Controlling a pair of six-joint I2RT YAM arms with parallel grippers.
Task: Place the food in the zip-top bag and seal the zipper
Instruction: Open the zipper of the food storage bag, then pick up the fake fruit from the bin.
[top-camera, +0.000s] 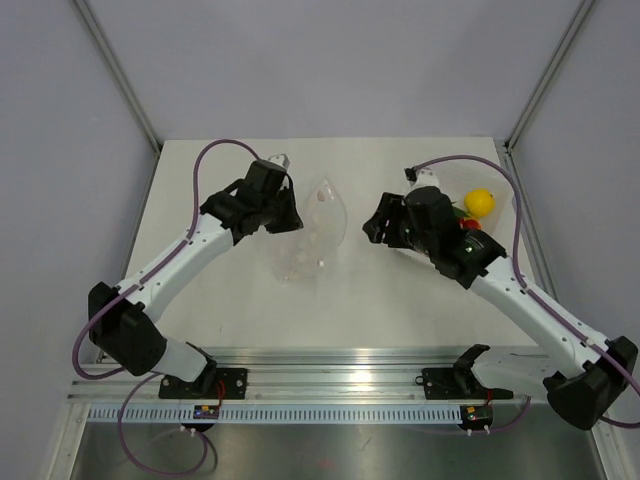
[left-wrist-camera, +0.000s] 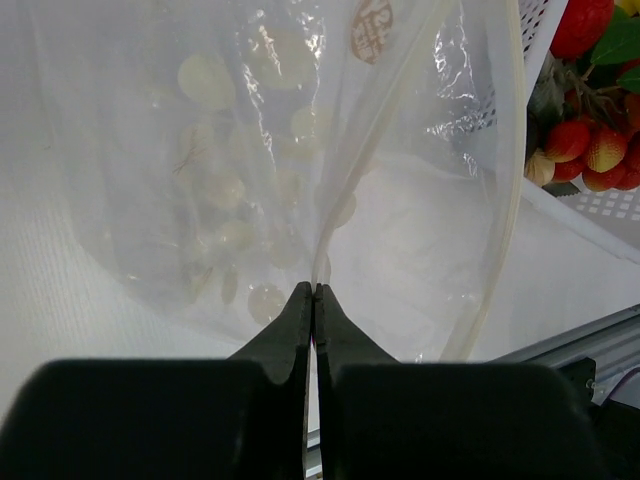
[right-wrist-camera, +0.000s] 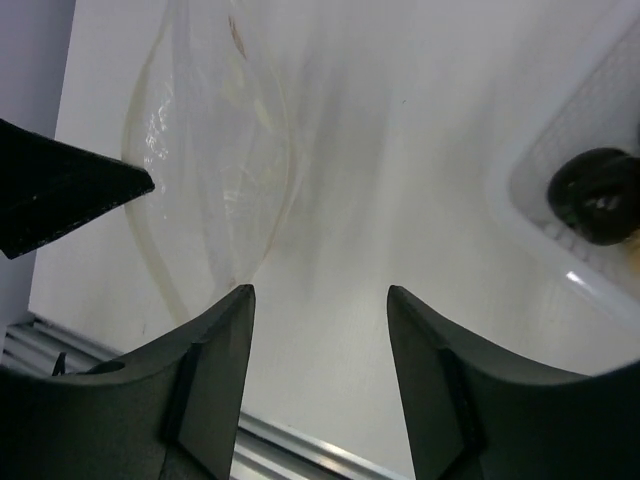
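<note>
Left pincer (left-wrist-camera: 315, 298) pinches clear dotted plastic zip-top bag (left-wrist-camera: 230, 170) edge; right pincer (right-wrist-camera: 320, 300) spread, empty. Film may slip, collapsing mouth.

**Left wrist view:** the zip-top bag (left-wrist-camera: 250, 150) runs past the top edge, taking the upper zipper (left-wrist-camera: 516, 180) with it. The food (left-wrist-camera: 585, 150) and its white basket (left-wrist-camera: 590, 207) are cut by the right edge, so you cannot count the pieces. Where the left claw (left-wrist-camera: 315, 292) pinches, the film between its tips is hidden from you.

**Right wrist view:** the bag is cropped at the top, the left claw at the left edge and the basket at the right. One dark lump (right-wrist-camera: 595, 195) inside the basket is too shadowed to name.

**Top view:** your right arm covers most of the basket at the far right of the worktop (top-camera: 400, 300). The tips of the right claw (top-camera: 375, 230) are too small to read.
</note>
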